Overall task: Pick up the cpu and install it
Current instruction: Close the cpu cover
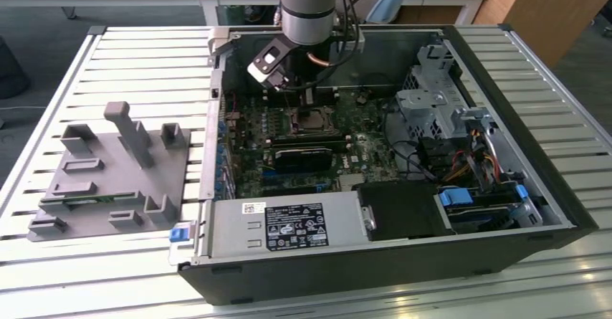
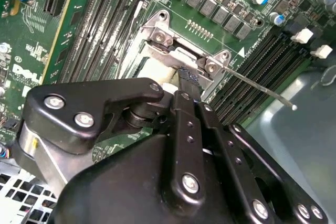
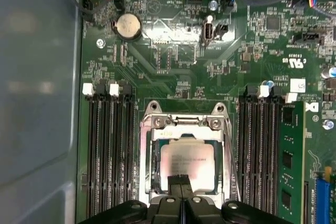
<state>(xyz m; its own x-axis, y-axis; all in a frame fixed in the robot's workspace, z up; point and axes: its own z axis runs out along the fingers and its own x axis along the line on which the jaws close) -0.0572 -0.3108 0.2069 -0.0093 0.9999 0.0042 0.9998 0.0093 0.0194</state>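
Note:
The cpu (image 3: 187,162), a flat silver-grey square, lies flat inside the metal-framed socket (image 3: 184,124) on the green motherboard. My gripper (image 3: 181,182) hangs just above the cpu's near edge, its two black fingers pressed together with nothing between them. In the second wrist view the gripper (image 2: 188,77) has its tips right at the socket frame (image 2: 173,45), and a thin wire lever (image 2: 262,92) sticks out from the frame. In the exterior view the gripper (image 1: 301,98) reaches down into the open computer case over the socket (image 1: 311,120).
Black memory slots (image 3: 107,150) flank the socket, and a green memory stick (image 3: 291,166) stands in one. A power supply (image 1: 287,226), a black card (image 1: 301,155) and a drive cage (image 1: 435,100) crowd the case. A grey fixture (image 1: 105,168) sits on the slatted table (image 1: 143,54).

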